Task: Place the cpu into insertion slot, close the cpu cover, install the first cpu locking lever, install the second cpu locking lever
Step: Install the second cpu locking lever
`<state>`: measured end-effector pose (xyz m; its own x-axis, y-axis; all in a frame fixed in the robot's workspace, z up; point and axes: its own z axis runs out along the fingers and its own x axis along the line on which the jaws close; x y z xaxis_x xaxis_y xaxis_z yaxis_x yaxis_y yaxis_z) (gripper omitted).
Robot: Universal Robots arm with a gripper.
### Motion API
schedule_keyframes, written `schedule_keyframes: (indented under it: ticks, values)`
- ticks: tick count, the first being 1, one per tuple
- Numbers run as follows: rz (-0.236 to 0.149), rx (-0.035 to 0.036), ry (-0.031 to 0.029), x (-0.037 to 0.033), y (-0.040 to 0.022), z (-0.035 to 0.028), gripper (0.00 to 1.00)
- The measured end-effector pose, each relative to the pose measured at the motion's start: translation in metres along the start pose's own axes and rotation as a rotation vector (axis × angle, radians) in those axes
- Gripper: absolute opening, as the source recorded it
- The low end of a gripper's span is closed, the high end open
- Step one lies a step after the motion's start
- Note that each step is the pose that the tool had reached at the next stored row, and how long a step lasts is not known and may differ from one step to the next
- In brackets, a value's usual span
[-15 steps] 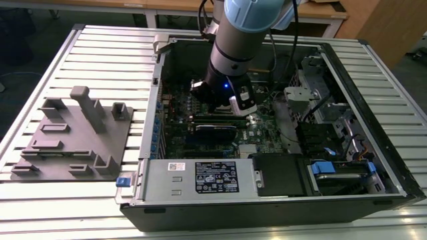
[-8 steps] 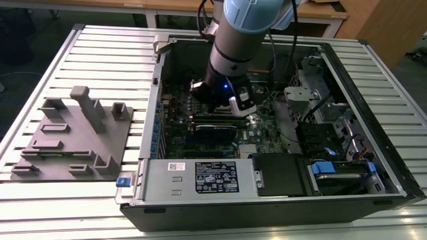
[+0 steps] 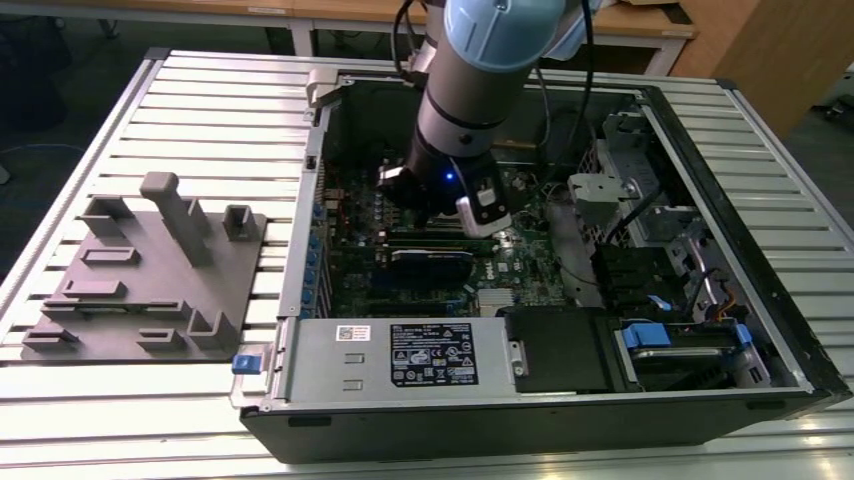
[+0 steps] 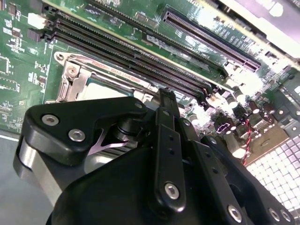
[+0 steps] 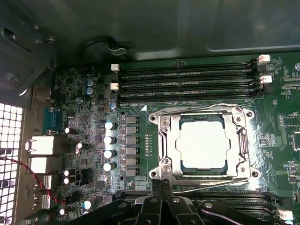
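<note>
The cpu (image 5: 203,143), a pale silver square, lies flat in the insertion slot (image 5: 161,123) on the green board. The cpu cover (image 5: 171,140), a silvery frame, lies down around it. One thin wire lever (image 5: 197,108) runs along the socket's far side, and a second lever (image 5: 211,186) runs along the side nearest the gripper. My gripper (image 5: 161,183) is shut, with nothing seen between its fingers, and its tip is at a socket corner by the end of the nearer lever. In the second wrist view the gripper (image 4: 166,97) partly hides the cpu (image 4: 101,90) and cover (image 4: 70,86). In the exterior view the gripper (image 3: 435,212) reaches down into the open computer case.
Long black memory slots (image 5: 187,82) flank the socket on both sides (image 4: 140,51). A row of capacitors (image 5: 110,145) stands beside it. In the case are the power supply (image 3: 387,355) and a drive cage (image 3: 667,340). A grey fixture plate (image 3: 147,270) lies at the exterior view's left.
</note>
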<state>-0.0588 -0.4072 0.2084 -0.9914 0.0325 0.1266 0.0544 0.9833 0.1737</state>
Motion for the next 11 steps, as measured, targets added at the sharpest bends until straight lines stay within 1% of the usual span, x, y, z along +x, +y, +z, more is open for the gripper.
schedule_keyframes:
  ticks: [2, 4, 6, 8, 10, 11]
  values:
    - [-0.003, -0.0044, -0.0063, 0.0008, -0.0007, 0.0003, 0.11]
    - [-0.006, -0.0153, -0.0113, 0.0018, -0.0018, 0.0011, 0.11]
    - [-0.008, -0.025, -0.0128, 0.0022, -0.0033, 0.0024, 0.11]
    - [-0.009, -0.0334, -0.0128, 0.0024, -0.0049, 0.0038, 0.11]
    - [-0.01, -0.0428, -0.0124, 0.0034, -0.0053, 0.0044, 0.11]
    - [-0.01, -0.0458, -0.0123, 0.0034, -0.0054, 0.0043, 0.11]
